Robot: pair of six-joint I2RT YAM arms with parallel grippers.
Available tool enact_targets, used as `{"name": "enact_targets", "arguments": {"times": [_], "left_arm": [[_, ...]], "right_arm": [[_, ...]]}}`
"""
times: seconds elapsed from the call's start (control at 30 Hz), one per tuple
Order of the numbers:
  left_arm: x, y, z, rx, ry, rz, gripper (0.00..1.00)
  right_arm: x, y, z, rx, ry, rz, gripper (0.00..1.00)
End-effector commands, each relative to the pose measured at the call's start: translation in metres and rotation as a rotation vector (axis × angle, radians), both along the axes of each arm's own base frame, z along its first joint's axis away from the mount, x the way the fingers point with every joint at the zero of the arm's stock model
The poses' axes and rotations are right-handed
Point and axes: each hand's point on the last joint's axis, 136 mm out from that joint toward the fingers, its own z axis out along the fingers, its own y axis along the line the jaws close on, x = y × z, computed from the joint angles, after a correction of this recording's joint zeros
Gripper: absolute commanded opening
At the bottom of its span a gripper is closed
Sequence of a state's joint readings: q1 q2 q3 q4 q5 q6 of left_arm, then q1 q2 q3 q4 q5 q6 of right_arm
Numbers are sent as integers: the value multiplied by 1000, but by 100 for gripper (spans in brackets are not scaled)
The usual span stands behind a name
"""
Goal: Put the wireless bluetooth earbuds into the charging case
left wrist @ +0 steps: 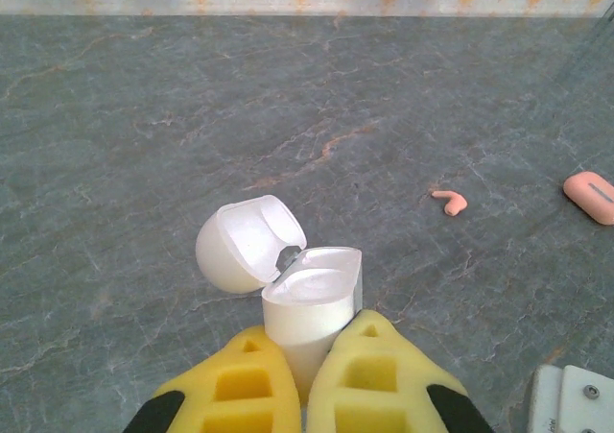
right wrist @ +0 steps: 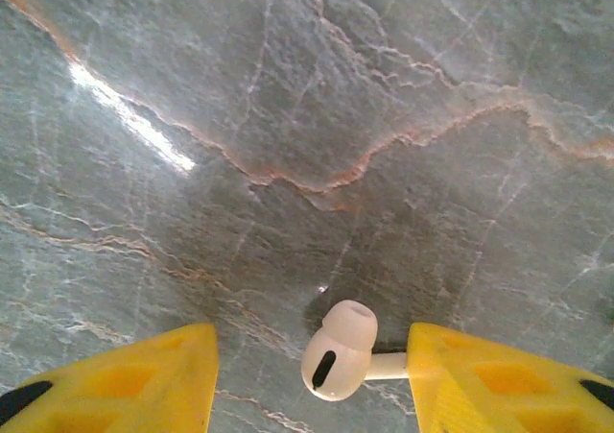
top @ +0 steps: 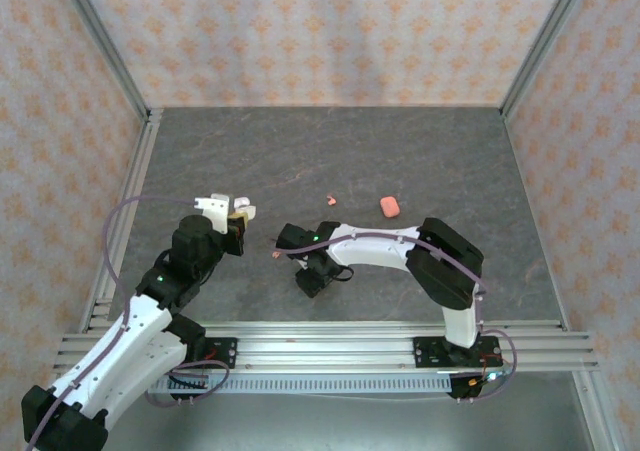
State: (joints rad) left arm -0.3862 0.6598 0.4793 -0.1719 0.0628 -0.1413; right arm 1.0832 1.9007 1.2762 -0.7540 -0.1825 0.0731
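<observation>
White earbud [right wrist: 338,359]: lies on the desk [right wrist: 288,116] between the two yellow fingers of the right tool [right wrist: 309,347]. Its stem points at the finger on the right side of the wrist view and reaches it; its rounded head faces the gap.
Right tool: released, with its fingers spread wide on either side of the white earbud and not pinching it.
White case [left wrist: 307,303]: upright between the fingers of the left tool [left wrist: 309,332], with its lid [left wrist: 245,246] flipped back and away from the tool.
Left tool: clenched on the lower body of the white case.
Coral earbud [left wrist: 449,202]: on the desk, ahead and to the right of the left tool, well apart from the white case.
Pink case [left wrist: 592,195]: further right of the coral earbud, lying flat with its lid down.
</observation>
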Motion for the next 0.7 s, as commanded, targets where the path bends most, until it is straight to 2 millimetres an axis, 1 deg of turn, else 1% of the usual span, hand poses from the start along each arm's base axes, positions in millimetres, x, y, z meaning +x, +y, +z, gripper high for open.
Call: {"name": "enact_targets", "arguments": {"times": [0.0,0.07,0.17,0.3,0.4,0.57,0.67], "left_arm": [[4,-1,12,-22,-38,9,0],[4,-1,12,-21,-37,6,0],[5,-1,13,-19,-39,4,0],[5,-1,14,-16,-41,4,0],[3,0,15,-7,-45,3,0],[3,-1,15,0,-46,-3,0],[4,-2,17,-5,-46,-9,0]], "right_arm": [[3,-13,-1,-67,-15,7,54],[5,-14,-1,-75,-28,-7,52],[9,-13,1,-75,-45,-30,46],[13,-14,0,-84,-56,-69,34],[20,-18,-1,-104,-73,-125,25],[38,-18,6,-58,-101,-287,22],[53,-12,15,6,-104,-380,21]]}}
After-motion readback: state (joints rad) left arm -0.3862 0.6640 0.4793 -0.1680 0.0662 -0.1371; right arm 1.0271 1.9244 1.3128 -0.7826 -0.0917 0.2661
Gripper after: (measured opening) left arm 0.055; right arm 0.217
